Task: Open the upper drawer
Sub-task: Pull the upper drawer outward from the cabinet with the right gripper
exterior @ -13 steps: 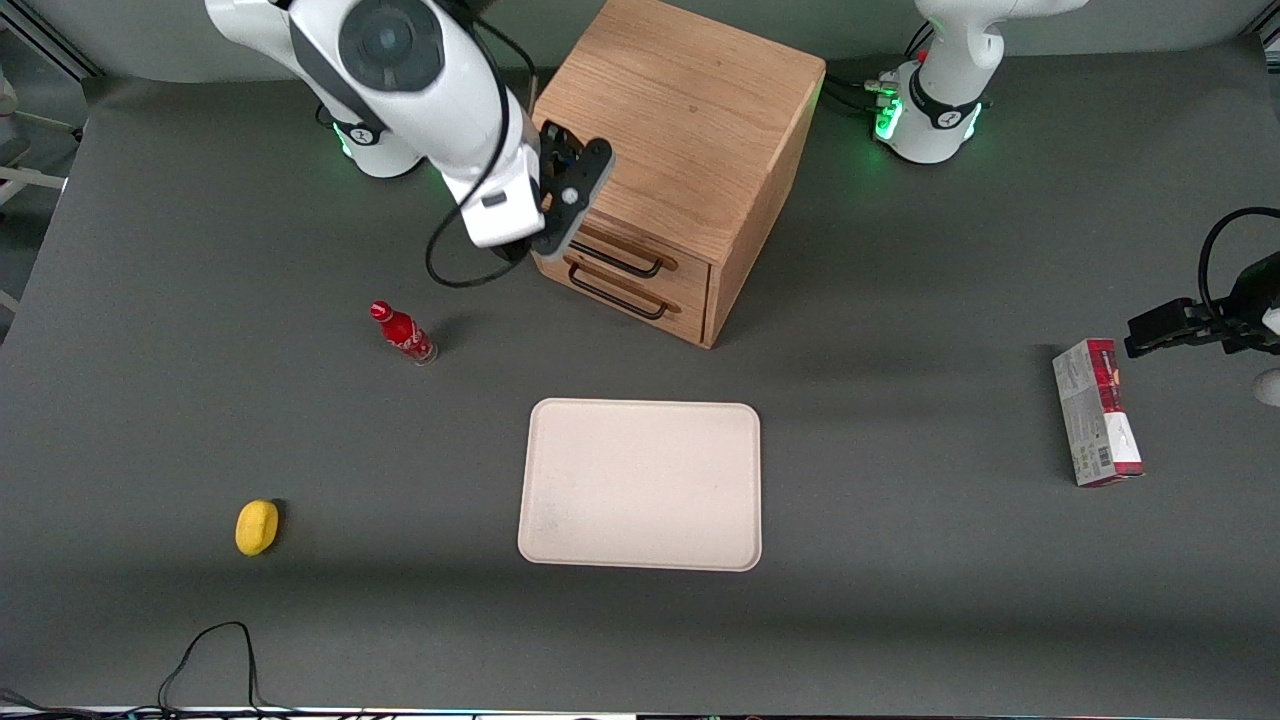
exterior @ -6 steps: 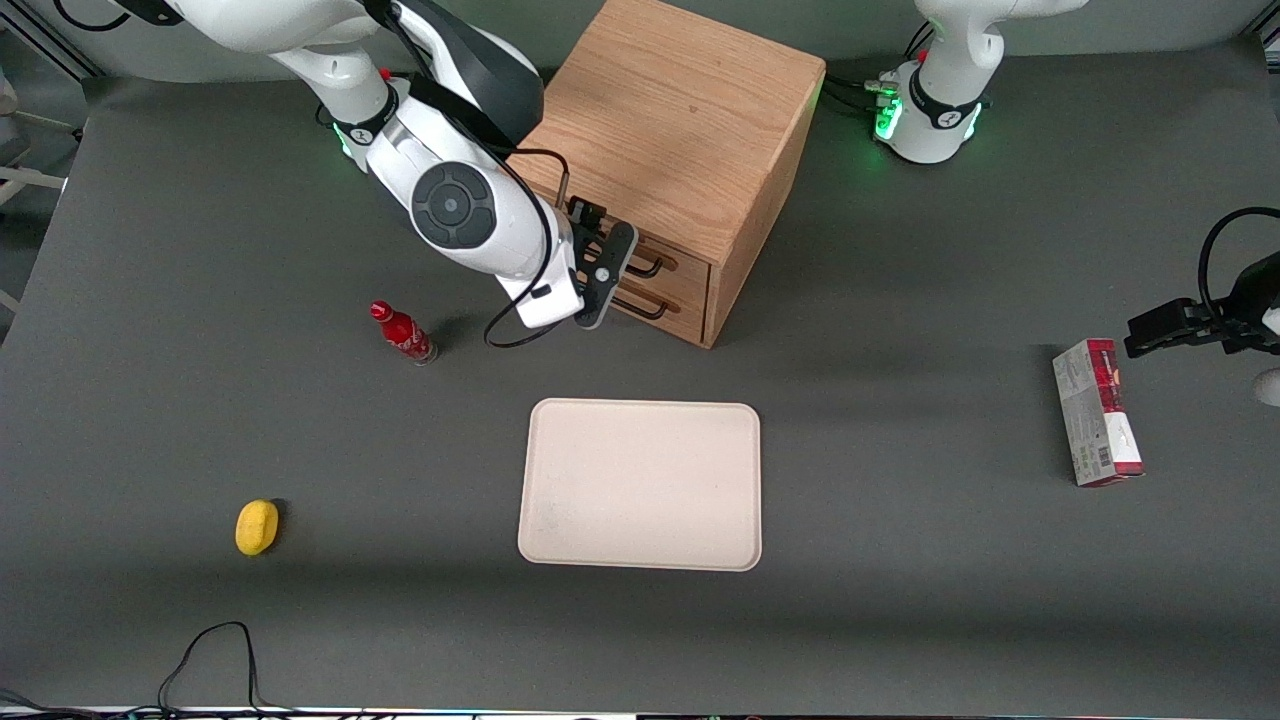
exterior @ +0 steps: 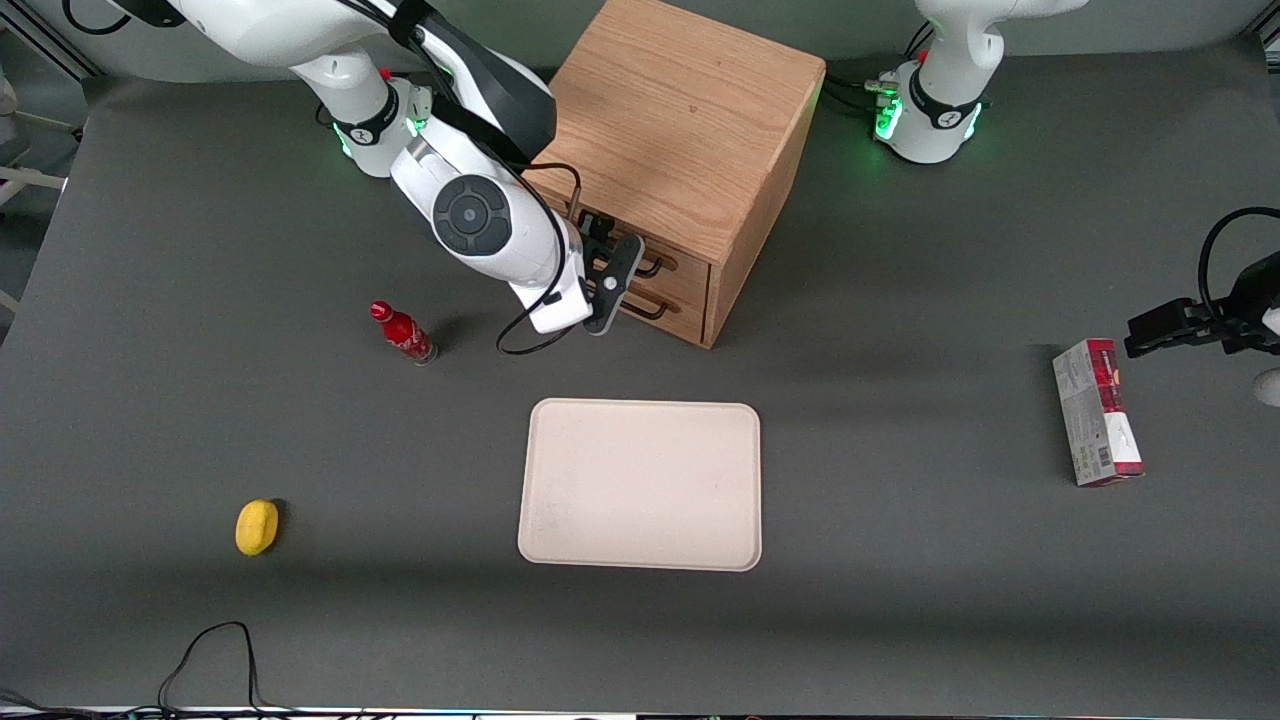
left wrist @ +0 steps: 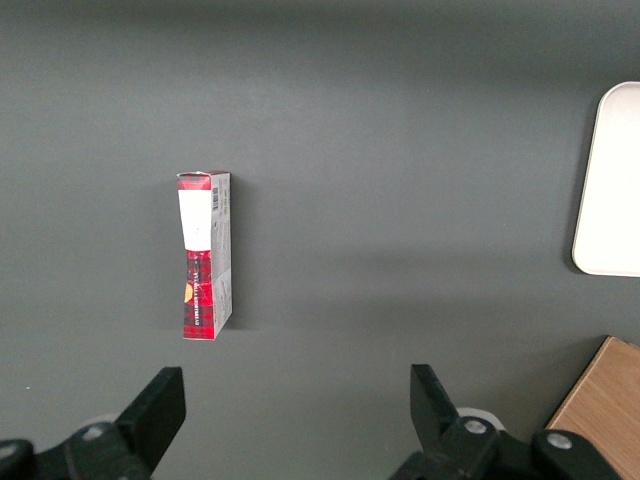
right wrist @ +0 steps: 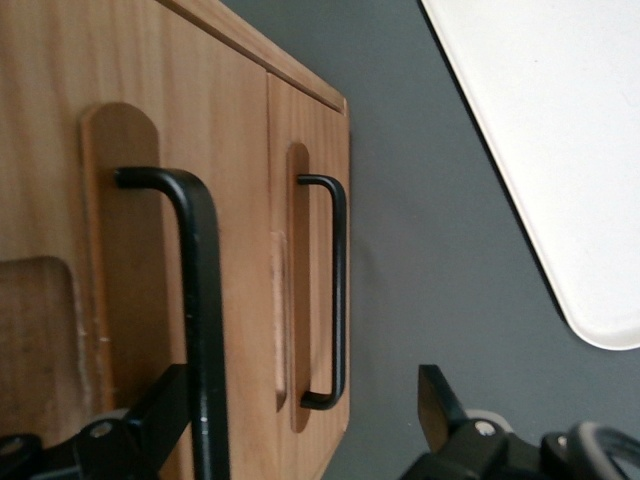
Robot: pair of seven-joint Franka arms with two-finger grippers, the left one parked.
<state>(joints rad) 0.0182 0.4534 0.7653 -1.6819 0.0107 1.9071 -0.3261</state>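
Note:
The oak cabinet (exterior: 690, 120) stands at the back middle of the table. Its upper drawer (exterior: 688, 266) is closed, with the lower twin drawer (exterior: 685, 300) beneath it. My right gripper (exterior: 612, 264) is right in front of the drawer fronts, open and holding nothing. In the right wrist view the upper drawer's front (right wrist: 130, 200) fills much of the frame. Its black wire pull (right wrist: 205, 320) runs close beside one finger (right wrist: 160, 415), inside the open gap of the gripper (right wrist: 300, 425). The lower drawer's pull (right wrist: 338, 290) lies farther off, toward the other finger (right wrist: 437, 398).
A cream tray (exterior: 640, 485) lies nearer the front camera than the cabinet and shows in the right wrist view (right wrist: 560, 150). A red bottle (exterior: 402, 333) stands beside my arm. A yellow object (exterior: 257, 527) lies toward the working arm's end. A red-and-white box (exterior: 1097, 412) lies toward the parked arm's end.
My right arm has come down from beside the cabinet's top corner to the drawer fronts, then shifted slightly along them toward the pulls. The drawers have not moved.

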